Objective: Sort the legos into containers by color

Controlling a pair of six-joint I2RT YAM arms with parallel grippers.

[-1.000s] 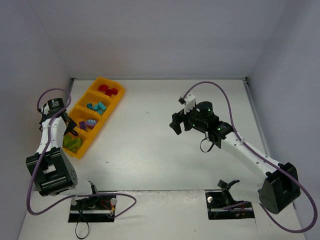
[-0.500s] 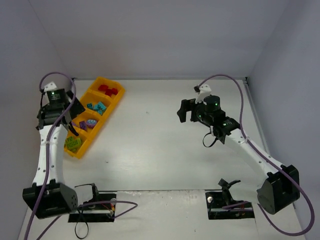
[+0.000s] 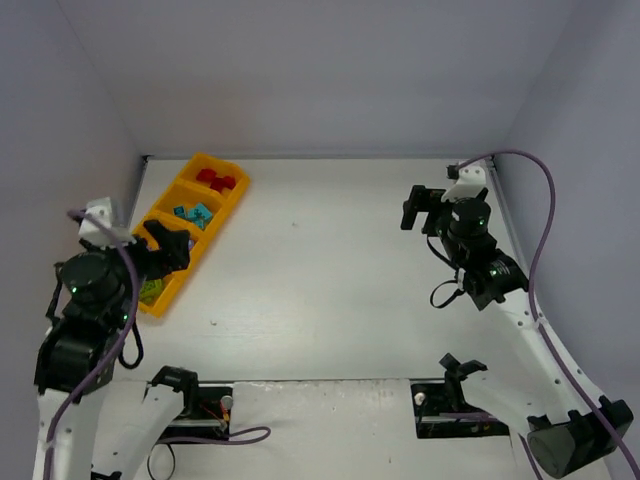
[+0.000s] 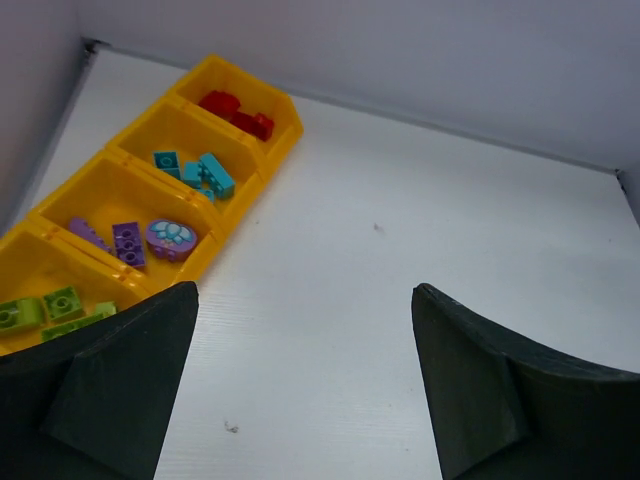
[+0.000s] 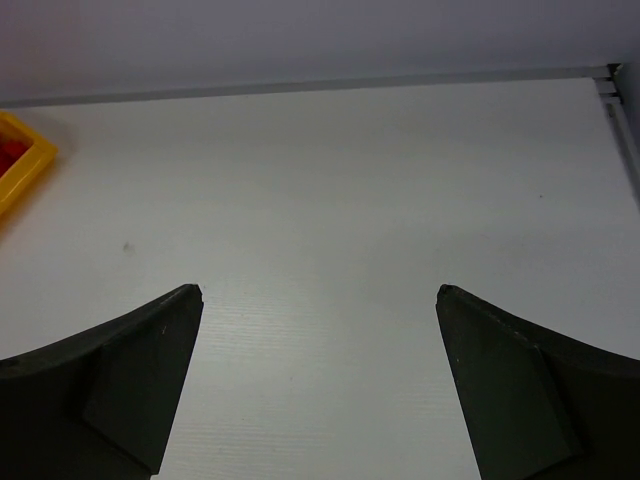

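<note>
The long yellow tray [image 4: 285, 135] lies along the left edge of the bench [image 3: 330, 270]. Its four compartments hold, from far to near, the red legos [image 4: 236, 110], the teal legos [image 4: 200, 172], the purple legos [image 4: 128, 243] and the lime-green legos [image 4: 45, 308]. The left pincer [image 4: 305, 300] hangs near the tray's near end, spread wide and gripping nothing, and the right pincer [image 5: 318, 295], even wider, is well apart over the bench's right side.
</note>
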